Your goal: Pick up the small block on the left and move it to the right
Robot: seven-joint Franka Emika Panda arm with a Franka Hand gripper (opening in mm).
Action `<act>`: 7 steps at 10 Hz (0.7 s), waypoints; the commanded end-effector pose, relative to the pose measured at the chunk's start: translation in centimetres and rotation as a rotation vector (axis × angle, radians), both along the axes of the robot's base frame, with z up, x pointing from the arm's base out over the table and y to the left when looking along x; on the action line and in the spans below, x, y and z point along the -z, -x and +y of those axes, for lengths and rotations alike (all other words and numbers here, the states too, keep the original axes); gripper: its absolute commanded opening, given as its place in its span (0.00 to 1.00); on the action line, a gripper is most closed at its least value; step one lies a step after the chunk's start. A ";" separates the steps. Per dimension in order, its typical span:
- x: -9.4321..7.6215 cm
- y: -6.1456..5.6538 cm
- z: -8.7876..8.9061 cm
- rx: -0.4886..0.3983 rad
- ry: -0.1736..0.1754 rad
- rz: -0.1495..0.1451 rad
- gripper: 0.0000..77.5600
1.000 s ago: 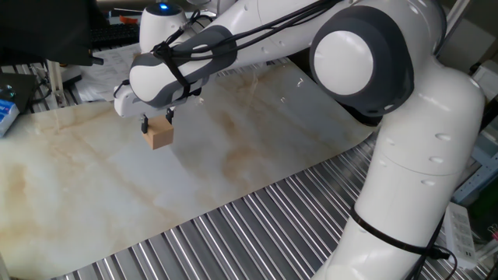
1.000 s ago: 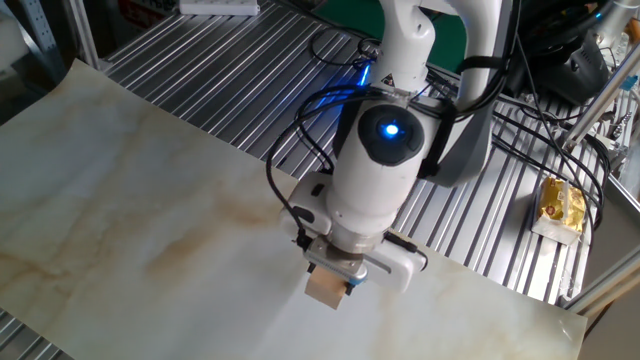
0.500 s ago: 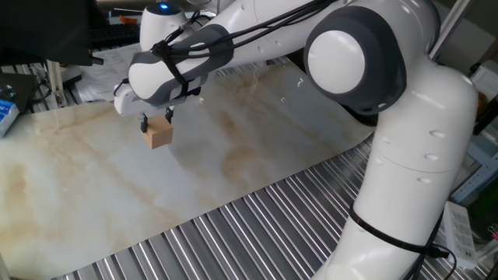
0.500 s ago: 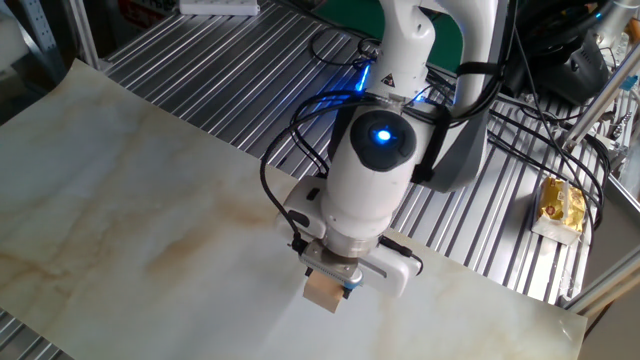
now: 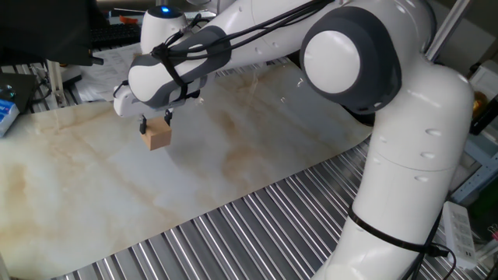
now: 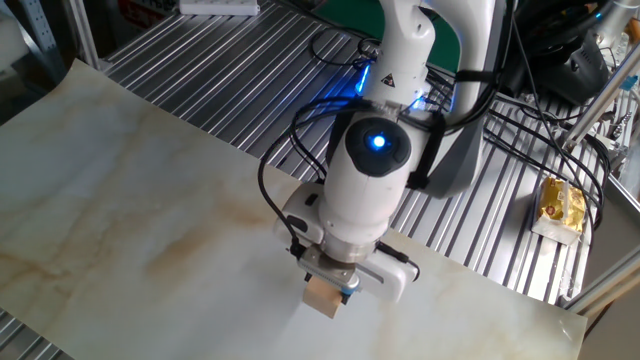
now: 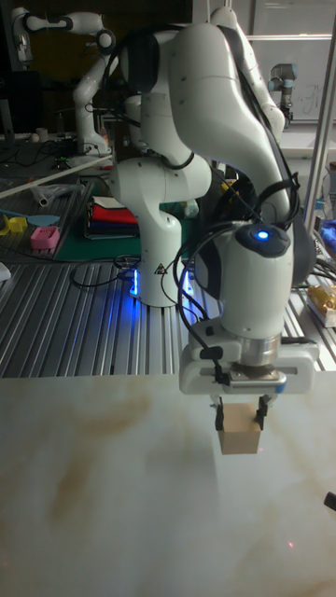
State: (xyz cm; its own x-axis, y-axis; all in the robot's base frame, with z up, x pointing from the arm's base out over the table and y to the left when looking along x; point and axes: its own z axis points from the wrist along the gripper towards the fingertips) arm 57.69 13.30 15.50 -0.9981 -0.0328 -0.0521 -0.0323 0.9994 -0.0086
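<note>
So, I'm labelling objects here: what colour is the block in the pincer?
Plain light tan wood, unmarked: the small block, clearest in the tall fixed view.

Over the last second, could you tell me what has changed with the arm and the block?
The gripper has carried the small block slightly left in one fixed view, and lower in the frame in the other. The jaws stay clamped on the block throughout, and the marbled table looks unchanged.
</note>
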 end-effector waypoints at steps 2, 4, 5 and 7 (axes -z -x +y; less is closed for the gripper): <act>1.2 -0.4 0.1 0.014 0.001 -0.012 0.01; 1.5 -0.5 0.1 0.014 0.003 -0.009 0.01; 1.5 -0.5 0.1 0.013 0.004 -0.008 0.01; 1.5 -0.5 0.1 0.011 0.004 -0.007 0.01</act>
